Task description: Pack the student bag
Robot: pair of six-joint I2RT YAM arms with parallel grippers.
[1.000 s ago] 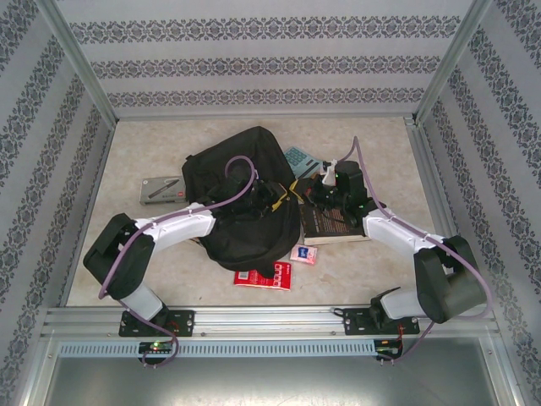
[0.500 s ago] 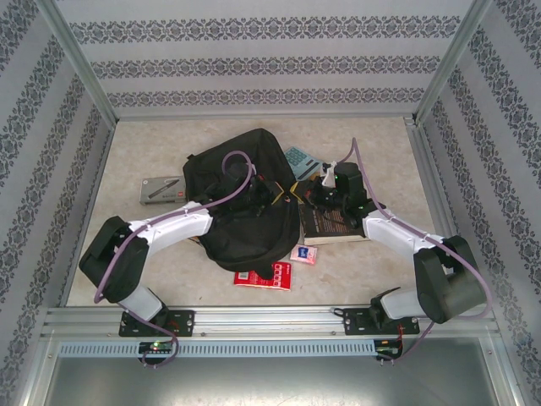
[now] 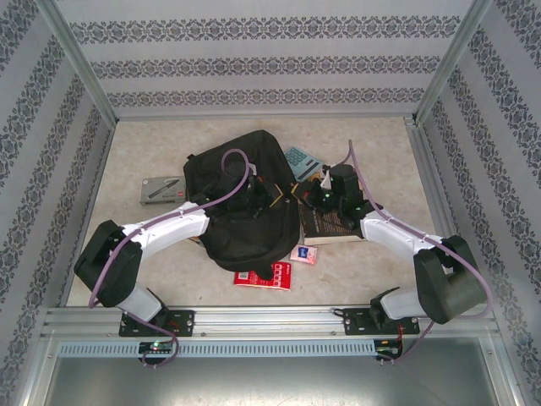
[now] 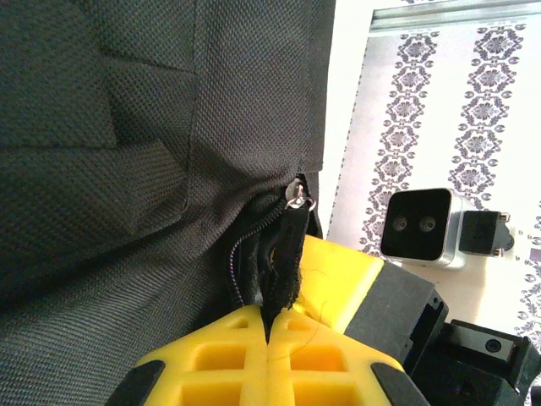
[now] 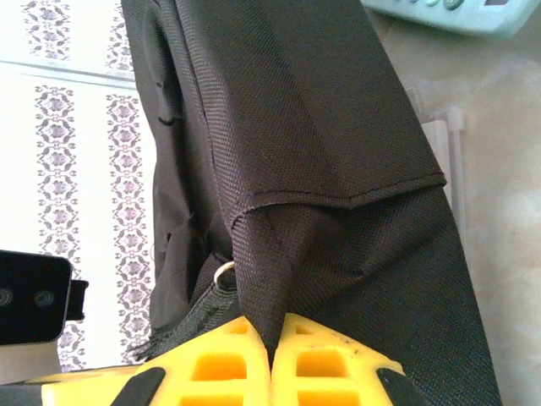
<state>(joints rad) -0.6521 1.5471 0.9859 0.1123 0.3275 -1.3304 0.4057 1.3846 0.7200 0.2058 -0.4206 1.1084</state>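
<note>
Pinching a black zipper tab [image 4: 283, 254] with the left gripper [image 4: 267, 331], yellow fingers [image 4: 228, 326] pressed flat together with no gap; just past the tips, at 12 o'clock in the left wrist view, a small metal ring [image 4: 297, 196] linking that tab to the zipper teeth [image 4: 237, 258] of the student bag [image 4: 127, 169], with coarse black weave from 9 to 12 o'clock.

Clamping a peaked fold of the same black fabric with the right gripper [image 5: 271, 342], its fingers likewise closed flat on the cloth; at 10 o'clock of those tips a strap ring [image 5: 224, 271] on frayed webbing [image 5: 190, 317]; at 1 o'clock, in the top corner, a pale teal calculator [image 5: 461, 13].

Seen from above, lying mid-table [image 3: 152, 144], the bag slumped and rumpled, with both grippers at its 3 o'clock edge, close together; touching that same edge, under the right arm, a dark-covered book [image 3: 334, 227]; the calculator at 1 o'clock of the bag, partly tucked behind it; at 9 o'clock a grey case [image 3: 161, 188]; at 6 o'clock a red notebook [image 3: 264, 277]; at 5 o'clock, just beside the book's near corner, a small pink item [image 3: 303, 255], too small to identify.
</note>
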